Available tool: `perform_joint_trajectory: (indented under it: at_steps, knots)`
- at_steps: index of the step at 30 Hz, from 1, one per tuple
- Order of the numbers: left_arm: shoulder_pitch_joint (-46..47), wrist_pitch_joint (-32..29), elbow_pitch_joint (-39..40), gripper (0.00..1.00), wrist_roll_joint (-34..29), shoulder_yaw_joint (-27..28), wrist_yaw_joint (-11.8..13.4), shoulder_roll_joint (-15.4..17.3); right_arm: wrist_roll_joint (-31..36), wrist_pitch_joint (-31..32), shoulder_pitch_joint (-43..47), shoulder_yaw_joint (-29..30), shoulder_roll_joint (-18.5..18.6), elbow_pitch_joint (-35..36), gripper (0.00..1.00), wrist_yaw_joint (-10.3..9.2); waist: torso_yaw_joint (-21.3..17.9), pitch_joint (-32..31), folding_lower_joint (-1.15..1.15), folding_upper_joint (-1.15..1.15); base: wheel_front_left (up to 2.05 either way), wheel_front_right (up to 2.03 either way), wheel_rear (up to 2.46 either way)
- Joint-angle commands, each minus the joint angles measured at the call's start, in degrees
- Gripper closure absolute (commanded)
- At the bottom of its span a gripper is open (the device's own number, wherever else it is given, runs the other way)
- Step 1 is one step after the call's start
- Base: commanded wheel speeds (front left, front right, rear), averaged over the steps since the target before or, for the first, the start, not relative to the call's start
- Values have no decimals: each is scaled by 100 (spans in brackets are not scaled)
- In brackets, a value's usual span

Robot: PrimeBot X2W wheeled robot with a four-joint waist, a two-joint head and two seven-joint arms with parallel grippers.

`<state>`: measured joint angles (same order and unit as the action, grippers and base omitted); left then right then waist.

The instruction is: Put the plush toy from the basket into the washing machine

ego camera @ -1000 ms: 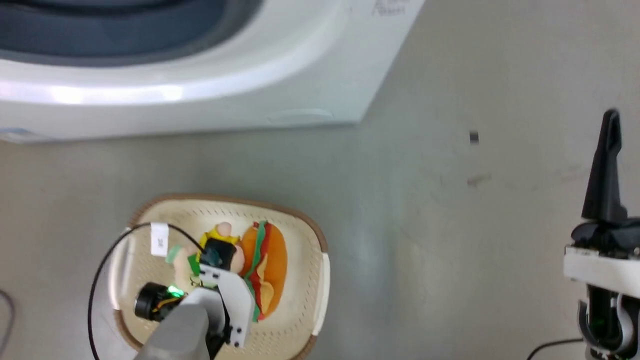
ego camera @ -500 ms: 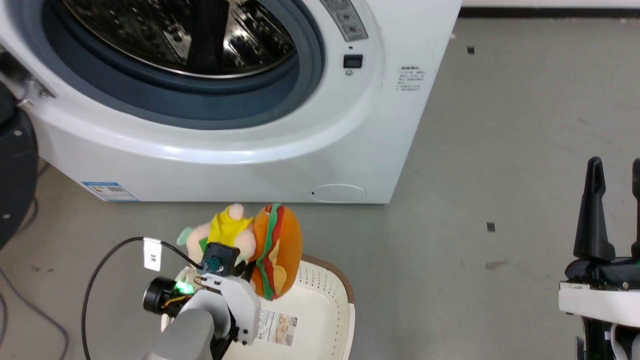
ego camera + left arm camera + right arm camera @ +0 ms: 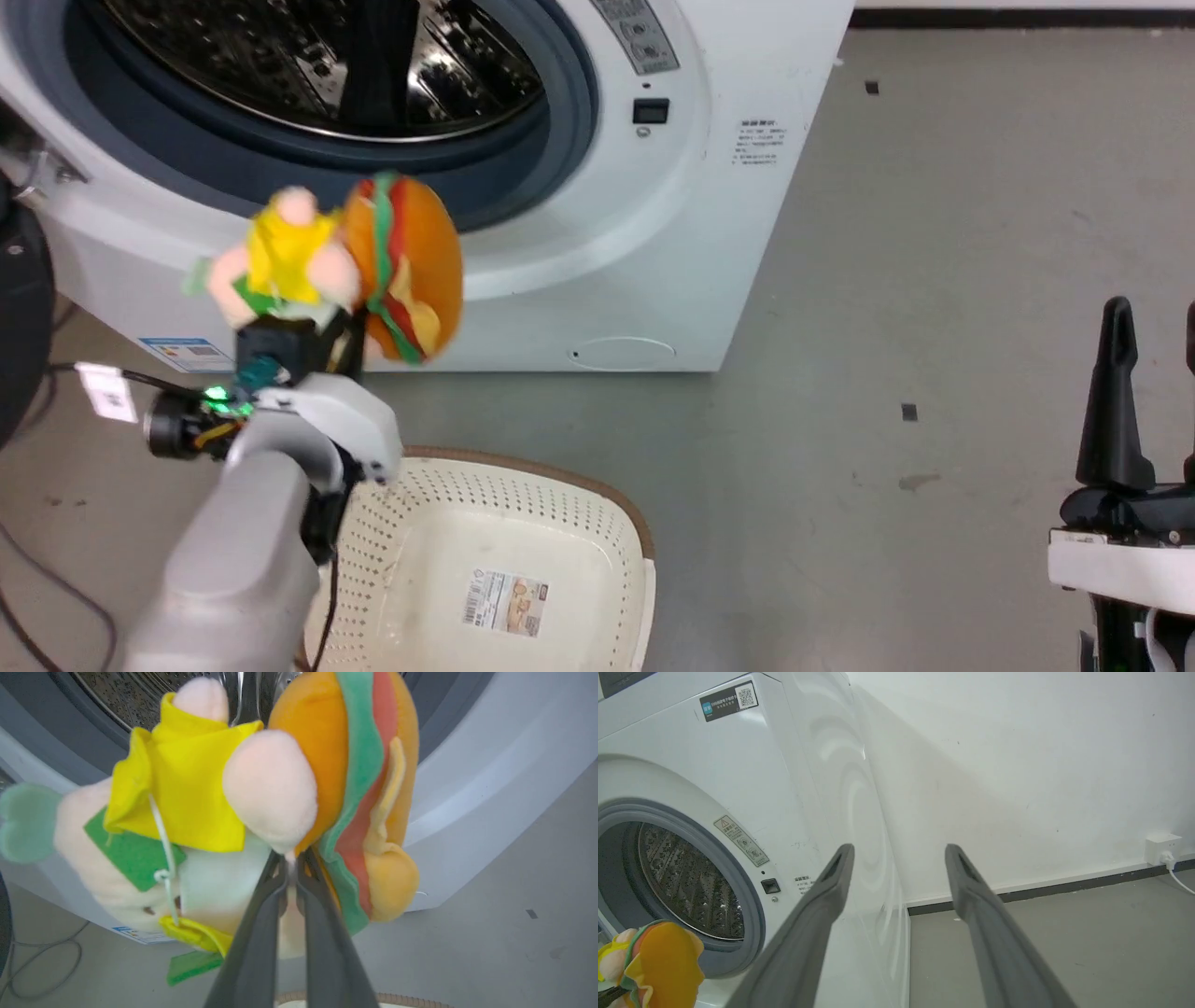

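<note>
Left gripper (image 3: 291, 858): jaws clamped on plush toy (image 3: 411, 271), held before washing machine (image 3: 672, 233) opening. Right gripper (image 3: 899, 858): jaws apart.

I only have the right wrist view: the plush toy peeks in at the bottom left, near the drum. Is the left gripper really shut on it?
Observer: Yes, the left gripper pinches the plush toy between its pink part and burger bun.
Operator: What's in the basket?
Observer: The basket holds a label sticker.
Operator: Where's the door?
Observer: In the head view the dark door sits left of the washing machine opening, off the drum.
</note>
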<state>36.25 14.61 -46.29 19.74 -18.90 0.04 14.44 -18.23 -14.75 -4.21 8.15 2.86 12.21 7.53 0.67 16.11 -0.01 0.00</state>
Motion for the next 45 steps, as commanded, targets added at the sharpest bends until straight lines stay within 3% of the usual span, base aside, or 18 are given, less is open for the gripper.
perform_joint_trajectory:
  at_steps: [1, 11, 22, 34, 35, 36, 45]
  knots:
    - [171, 38, 96, 100, -7, 57, 59, 70, -23, -25, -109, -13, 1, 47, 0, -4, -129, 192, 1, 0, 0, 0, 0]
    - [1475, 36, 222, 100, 9, 407, 246, 436, -97, -25, -629, -82, 1, 173, 0, -4, -638, 1232, 1, 0, 0, 0, 0]
    - [3495, -132, -484, 100, 13, 683, 288, 1032, -245, -25, -1158, -147, 1, 311, 0, -4, -1218, 2356, 1, 0, 0, 0, 0]
    - [4767, -27, -1312, 100, -143, 644, 470, 1266, -310, -25, -1369, -166, 1, 456, 0, -4, -1422, 2990, 1, 0, 0, 0, 0]
    - [4791, -15, -1360, 63, -144, 645, 476, 1268, -304, -25, -1373, -160, 1, 454, 0, -4, -1411, 3000, 1, 0, 0, 0, 0]
    - [4809, -4, -1391, 0, -144, 642, 475, 1256, -294, -25, -1376, -151, 1, 449, 0, -4, -1393, 3002, 1, 0, 0, 0, 0]
    - [4420, 36, -1486, 0, -149, 587, 366, 1053, -146, -25, -1309, -181, 1, 332, 0, -4, -1172, 2486, 1, 0, 0, 0, 0]
